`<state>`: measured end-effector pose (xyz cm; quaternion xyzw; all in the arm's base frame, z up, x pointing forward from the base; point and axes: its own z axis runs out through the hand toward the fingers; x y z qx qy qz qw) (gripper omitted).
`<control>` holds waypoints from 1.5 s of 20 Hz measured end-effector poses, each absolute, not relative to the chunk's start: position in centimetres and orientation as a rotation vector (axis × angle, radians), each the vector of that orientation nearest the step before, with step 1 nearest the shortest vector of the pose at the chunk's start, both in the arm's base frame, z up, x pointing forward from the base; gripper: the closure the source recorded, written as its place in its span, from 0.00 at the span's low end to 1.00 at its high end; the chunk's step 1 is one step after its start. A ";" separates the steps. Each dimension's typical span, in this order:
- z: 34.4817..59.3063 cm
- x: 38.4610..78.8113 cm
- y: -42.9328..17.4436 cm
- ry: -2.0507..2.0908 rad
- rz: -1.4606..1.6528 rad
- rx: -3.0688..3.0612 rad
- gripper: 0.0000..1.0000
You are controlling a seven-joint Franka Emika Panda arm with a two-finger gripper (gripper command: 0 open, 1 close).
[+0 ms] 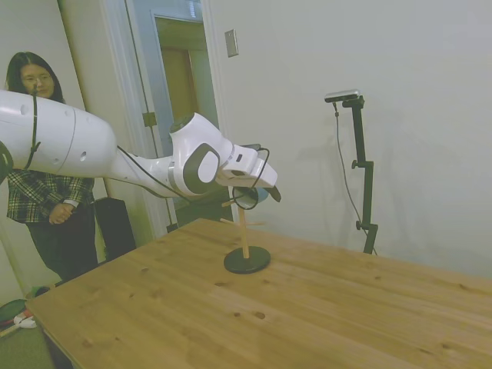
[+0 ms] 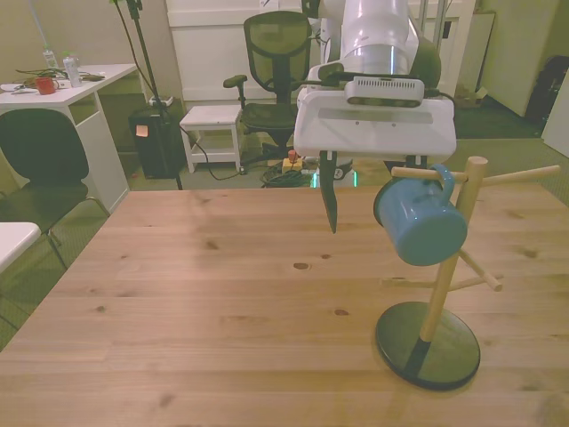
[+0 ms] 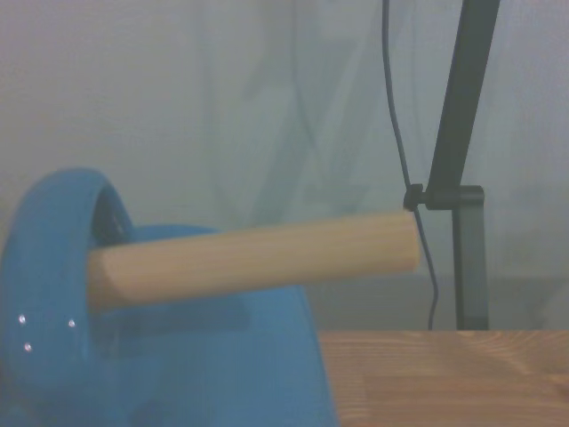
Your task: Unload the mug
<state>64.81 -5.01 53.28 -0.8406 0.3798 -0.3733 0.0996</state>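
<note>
The light-blue mug [image 2: 420, 222] hangs by its loop handle on an upper peg of a wooden mug tree [image 2: 442, 267] near the front view's right. My gripper [image 2: 366, 218] is open, at the mug's height and just behind it. One dark finger [image 2: 331, 191] hangs beside the mug on the front view's left; the other is hidden behind the mug. In the side view the gripper [image 1: 265, 192] covers the top part of the mug [image 1: 260, 194]. The wrist view shows the blue handle [image 3: 53, 267] looped around the peg [image 3: 258, 253] from close by.
The mug tree stands on a round dark base [image 2: 427, 345] and has several other bare pegs. A person [image 1: 38, 200] stands beyond the table's end in the side view. Office chairs [image 2: 276, 62] and a desk [image 2: 62, 98] stand behind the table.
</note>
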 end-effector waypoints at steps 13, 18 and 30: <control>53.4 64.9 -4.4 1.115 -1.099 -2.478 1.00; 53.6 64.8 -4.0 1.107 -1.096 -2.474 1.00; 54.2 63.9 -3.7 1.108 -1.078 -2.459 1.00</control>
